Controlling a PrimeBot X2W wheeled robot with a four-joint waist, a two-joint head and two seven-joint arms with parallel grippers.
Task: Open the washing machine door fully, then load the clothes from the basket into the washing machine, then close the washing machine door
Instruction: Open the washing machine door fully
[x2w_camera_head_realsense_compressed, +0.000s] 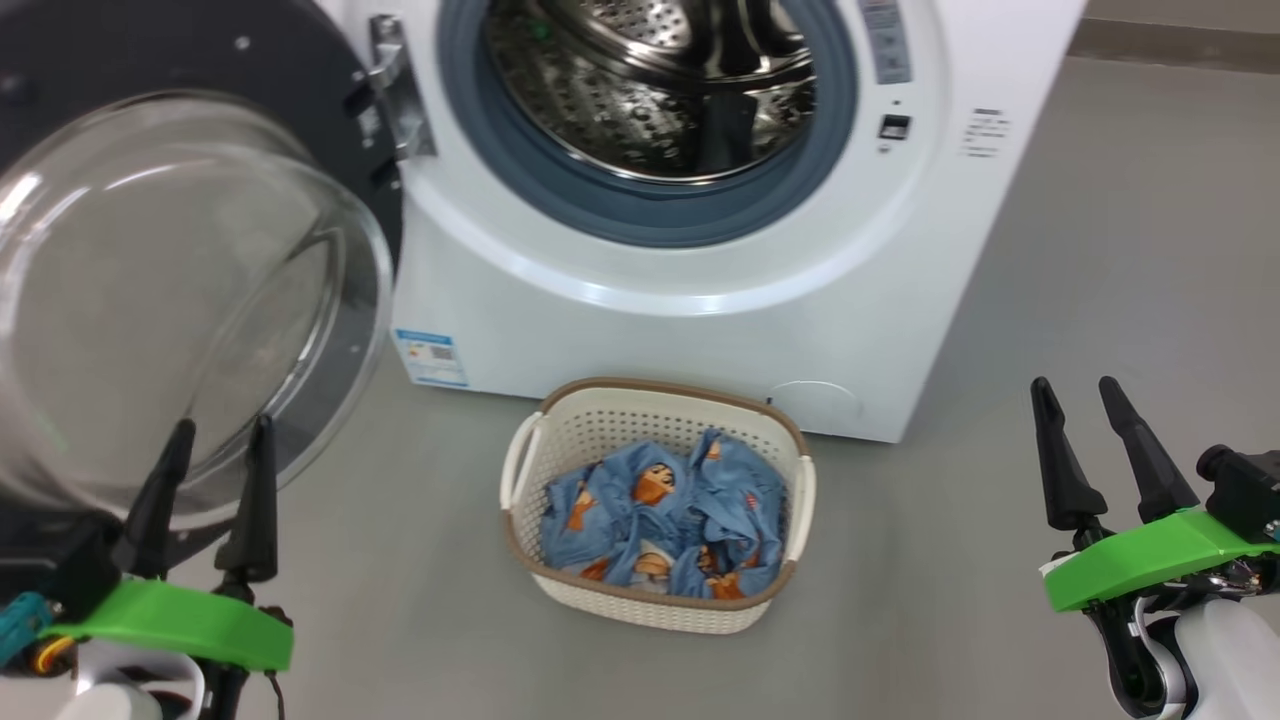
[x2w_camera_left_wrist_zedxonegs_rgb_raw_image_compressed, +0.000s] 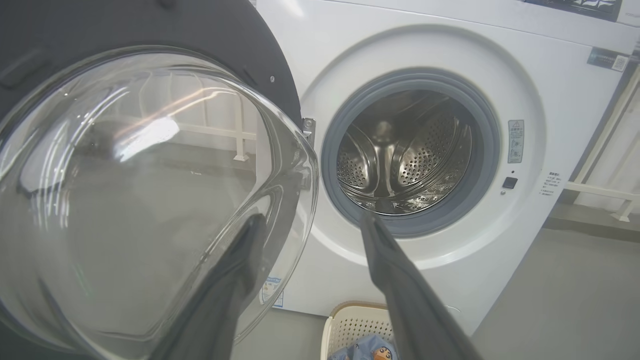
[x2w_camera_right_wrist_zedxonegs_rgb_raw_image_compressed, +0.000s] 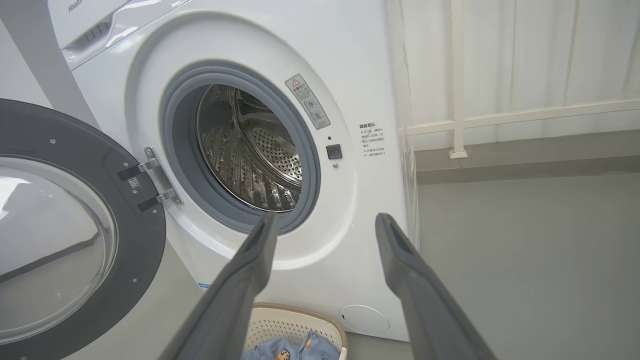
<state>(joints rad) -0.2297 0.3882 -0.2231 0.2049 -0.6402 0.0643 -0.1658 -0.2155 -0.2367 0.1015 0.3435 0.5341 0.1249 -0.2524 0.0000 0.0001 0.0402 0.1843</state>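
Perforated basket (x2w_camera_head_realsense_compressed: 620, 425), crumpled blue clothes (x2w_camera_head_realsense_compressed: 665, 520); bulging glass door (x2w_camera_head_realsense_compressed: 170, 300).

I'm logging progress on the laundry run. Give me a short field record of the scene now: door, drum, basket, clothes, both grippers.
door: open, swung out to the left of the washer
drum: bare steel, no clothes seen inside
basket: upright on the floor in front of the washer
clothes: bunched inside the basket
left gripper: open, holds nothing, in front of the door glass
right gripper: open, holds nothing, right of the basket
stage: door open, loading not begun
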